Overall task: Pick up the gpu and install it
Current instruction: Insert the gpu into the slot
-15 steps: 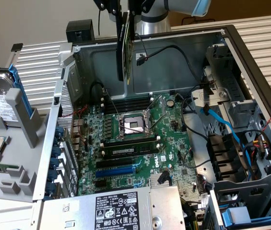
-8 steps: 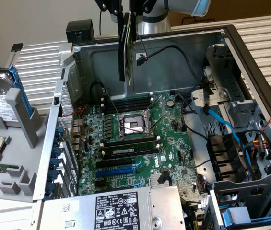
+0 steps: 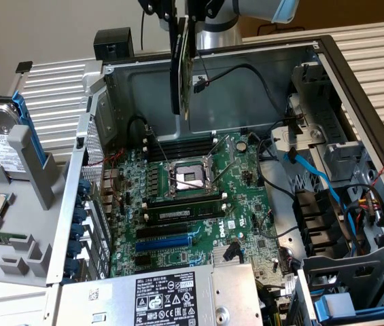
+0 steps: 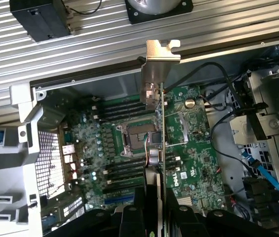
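Above the open case: the gpu (image 3: 181, 68) hangs on edge in the air, over the far side of the case (image 3: 246, 75) and well apart from the motherboard (image 3: 205, 197).
Claw: the claw (image 3: 181, 13) is closed on the gpu, with one finger on each flat face. Gripping the faces leaves the card's thin edges free.
Card attitude: upright, with the black shroud towards the exterior view's left and the green board towards its right. The silver bracket (image 4: 160, 61) sits at the end away from the claw.
Case: it lies on its side on the table (image 3: 372, 47) with the side panel off. The motherboard therefore faces up and can be reached from above.
Motherboard fittings: the processor socket (image 3: 185, 178) is in the middle. The blue slot (image 3: 164, 242) lies on the near side, with nothing seated in it.
Near edge: the power supply (image 3: 171, 295) stands with its label up, just beside the slots, so the room there is judged tight.
Exterior view's left: a drive (image 3: 1, 139) stands in a grey holder outside the case, clear of the work.
Task standing: the gpu is lifted and held but not yet installed.
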`<state>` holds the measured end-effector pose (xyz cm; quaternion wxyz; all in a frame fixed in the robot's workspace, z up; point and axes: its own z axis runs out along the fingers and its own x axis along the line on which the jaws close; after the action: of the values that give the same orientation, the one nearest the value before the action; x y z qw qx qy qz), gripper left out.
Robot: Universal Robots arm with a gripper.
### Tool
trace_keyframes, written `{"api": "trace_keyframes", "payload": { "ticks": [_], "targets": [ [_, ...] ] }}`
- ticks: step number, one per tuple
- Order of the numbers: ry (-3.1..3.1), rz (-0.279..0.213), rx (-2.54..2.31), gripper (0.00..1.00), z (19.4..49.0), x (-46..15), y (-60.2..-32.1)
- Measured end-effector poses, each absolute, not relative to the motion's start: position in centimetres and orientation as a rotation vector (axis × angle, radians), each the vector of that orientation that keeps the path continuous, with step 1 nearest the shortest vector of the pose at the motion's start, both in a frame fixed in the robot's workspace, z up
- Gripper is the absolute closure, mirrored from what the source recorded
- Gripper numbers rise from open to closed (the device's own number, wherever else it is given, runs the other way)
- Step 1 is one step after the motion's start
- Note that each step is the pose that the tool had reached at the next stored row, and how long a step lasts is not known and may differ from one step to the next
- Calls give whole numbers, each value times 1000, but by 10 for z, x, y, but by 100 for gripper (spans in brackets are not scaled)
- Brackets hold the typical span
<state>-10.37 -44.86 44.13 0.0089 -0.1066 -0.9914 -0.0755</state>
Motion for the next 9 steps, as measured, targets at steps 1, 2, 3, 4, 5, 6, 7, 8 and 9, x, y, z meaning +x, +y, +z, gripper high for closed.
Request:
{"api": "trace_keyframes", "payload": {
  "ticks": [1, 2, 3, 4, 5, 6, 7, 8, 9],
  "targets": [
    [-3097, -236, -333, 73, 441, -103, -448],
    [-3097, -236, -332, 73, 441, -101, -448],
    [-3097, -236, -332, 73, 441, -99, -448],
    [-3097, -236, -332, 73, 441, -98, -448],
    [-3097, -236, -332, 73, 441, -96, -448],
    [-3097, -236, -332, 73, 440, -96, -448],
    [-3097, -236, -332, 73, 440, -96, -448],
    [-3097, -236, -332, 73, 439, -95, -448],
    [-3097, -236, -332, 73, 439, -95, -448]
  ]
}}
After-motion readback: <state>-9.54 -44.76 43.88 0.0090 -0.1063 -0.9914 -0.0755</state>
